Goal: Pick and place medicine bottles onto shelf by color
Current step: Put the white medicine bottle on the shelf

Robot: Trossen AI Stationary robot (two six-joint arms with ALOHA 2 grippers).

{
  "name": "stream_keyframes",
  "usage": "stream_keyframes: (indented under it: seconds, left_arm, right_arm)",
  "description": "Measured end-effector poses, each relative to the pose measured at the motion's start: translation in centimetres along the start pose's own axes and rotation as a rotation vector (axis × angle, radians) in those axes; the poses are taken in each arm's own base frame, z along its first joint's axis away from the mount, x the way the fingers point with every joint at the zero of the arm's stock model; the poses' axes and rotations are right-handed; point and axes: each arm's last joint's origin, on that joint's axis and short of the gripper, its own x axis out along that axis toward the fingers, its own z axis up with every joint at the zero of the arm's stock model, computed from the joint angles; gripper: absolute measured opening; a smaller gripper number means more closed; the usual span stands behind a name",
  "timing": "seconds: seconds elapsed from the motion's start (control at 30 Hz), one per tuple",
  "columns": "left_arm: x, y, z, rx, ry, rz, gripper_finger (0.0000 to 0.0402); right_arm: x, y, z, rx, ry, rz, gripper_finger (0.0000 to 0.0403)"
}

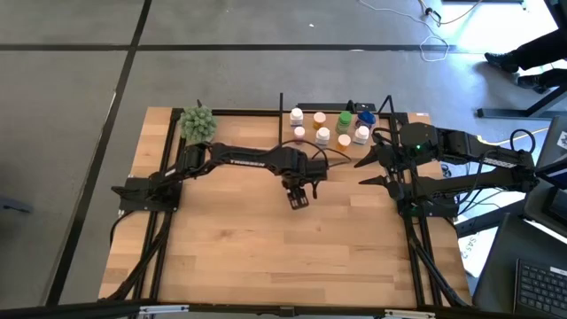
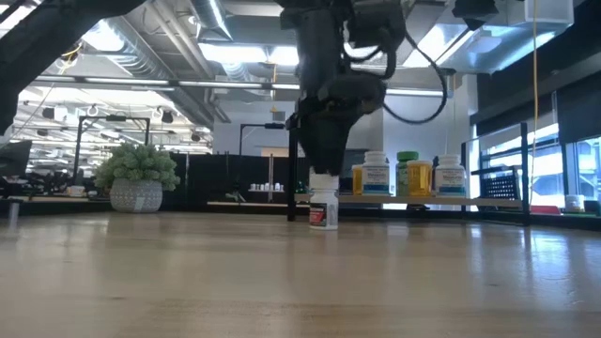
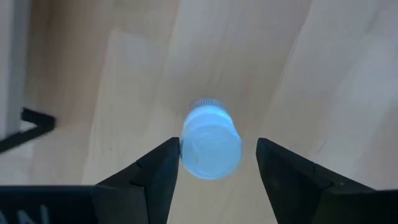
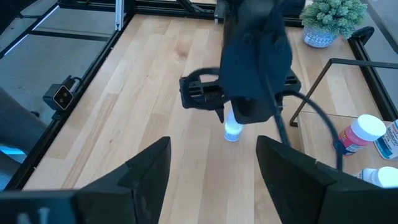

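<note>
A single white-capped bottle stands upright on the bare tabletop, near the table's middle and at roughly seven o'clock from the shelf, well apart from it. The left gripper hangs directly over this bottle with its fingers spread to either side of the cap; a sliver of gap shows on each side, so the jaws stand open around it rather than clamped. The step in hand looks like the pick of this stray bottle: the approach is made, the squeeze is not. Next the fingers would need to sink lower around the body, close squarely, then carry it toward one o'clock to the shelf, where the other bottles stand bunched, white, orange, green and blue, and set it beside the matching white ones. The right gripper waits near the shelf's front edge, fingers apart and holding nothing. A potted plant sits at the table's far left corner.
</note>
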Motion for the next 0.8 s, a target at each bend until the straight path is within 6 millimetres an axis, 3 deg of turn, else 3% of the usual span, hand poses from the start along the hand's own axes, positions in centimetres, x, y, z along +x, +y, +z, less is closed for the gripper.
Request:
stream_keyframes:
  seconds: [0.43, 0.8]
  left_arm:
    - [-3.7, -0.1, 0.5, 0.047, -0.023, 0.144, 0.0208]
    - [-10.0, 1.1, -2.5, 0.047, -0.058, 0.269, 0.0208]
  right_arm:
    - [0.0, 0.0, 0.0, 0.0, -0.001, 0.0, 0.0239]
    - [0.0, 0.0, 0.1, -0.002, -0.008, -0.001, 0.0239]
